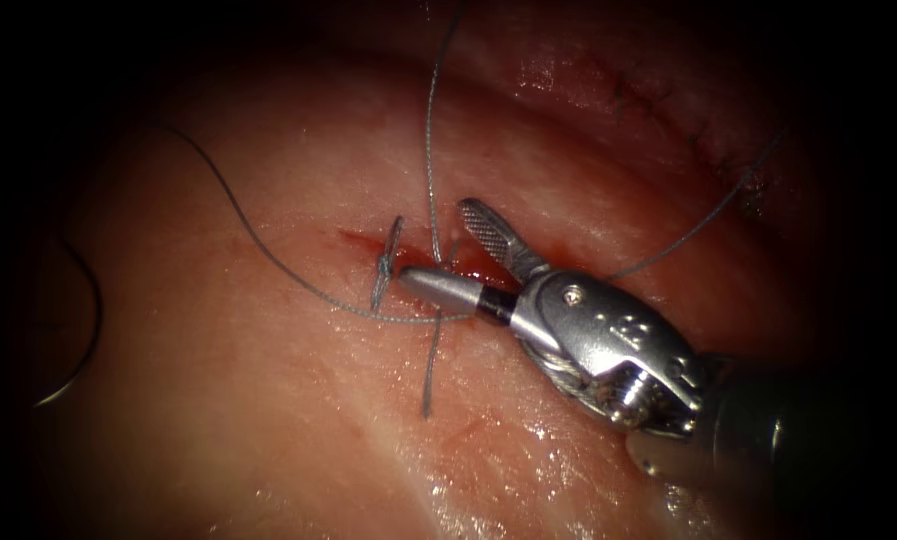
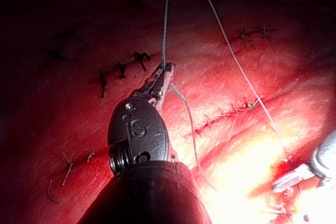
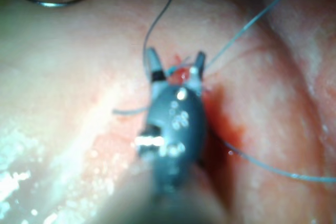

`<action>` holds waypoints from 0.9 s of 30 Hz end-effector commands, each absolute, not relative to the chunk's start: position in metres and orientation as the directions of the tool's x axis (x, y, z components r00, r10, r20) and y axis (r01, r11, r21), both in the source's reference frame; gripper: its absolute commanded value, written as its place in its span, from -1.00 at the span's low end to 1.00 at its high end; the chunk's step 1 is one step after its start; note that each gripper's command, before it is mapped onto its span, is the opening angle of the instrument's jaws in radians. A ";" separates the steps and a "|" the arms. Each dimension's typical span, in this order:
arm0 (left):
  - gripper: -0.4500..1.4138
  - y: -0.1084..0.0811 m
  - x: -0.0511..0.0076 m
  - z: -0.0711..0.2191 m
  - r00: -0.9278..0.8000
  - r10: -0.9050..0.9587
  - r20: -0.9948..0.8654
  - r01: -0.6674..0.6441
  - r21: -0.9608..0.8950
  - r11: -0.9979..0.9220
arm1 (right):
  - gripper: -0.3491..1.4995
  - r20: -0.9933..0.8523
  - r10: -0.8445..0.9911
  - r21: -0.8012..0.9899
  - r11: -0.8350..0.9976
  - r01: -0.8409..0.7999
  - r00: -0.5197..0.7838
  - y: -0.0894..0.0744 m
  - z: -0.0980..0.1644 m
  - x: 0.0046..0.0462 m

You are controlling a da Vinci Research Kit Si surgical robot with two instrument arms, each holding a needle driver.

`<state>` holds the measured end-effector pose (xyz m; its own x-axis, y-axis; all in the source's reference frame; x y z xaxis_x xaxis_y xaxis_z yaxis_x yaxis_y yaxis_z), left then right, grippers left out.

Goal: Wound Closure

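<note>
Thread (image 2: pixel 166 30) is gripped by the closed left end effector (image 2: pixel 167 71), while the wide-open right end effector (image 1: pixel 446 250) is held empty over the cut (image 1: pixel 368 243), the needle (image 1: pixel 80 330) left lying free on the tissue (image 1: pixel 248 400) well to its left.

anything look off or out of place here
The needle lies loose on the tissue, far left of the cut, held by neither tool. The right tool is open at the cut; the left tool grips thread.
</note>
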<state>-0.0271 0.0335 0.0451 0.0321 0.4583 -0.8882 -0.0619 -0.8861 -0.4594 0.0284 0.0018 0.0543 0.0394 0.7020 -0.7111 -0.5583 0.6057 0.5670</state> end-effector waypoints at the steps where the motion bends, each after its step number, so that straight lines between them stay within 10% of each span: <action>1: -1.00 0.033 -0.0277 0.045 0.035 0.454 -0.890 -0.058 -0.456 -0.888 | 0.80 -0.711 0.702 0.563 0.604 -0.564 0.041 0.002 0.056 0.0288; 27: -1.00 0.030 -0.0296 0.038 0.103 0.435 -0.895 0.011 -0.436 -0.900 | 0.92 -0.697 0.717 0.574 0.584 -0.573 0.033 0.006 0.059 0.0321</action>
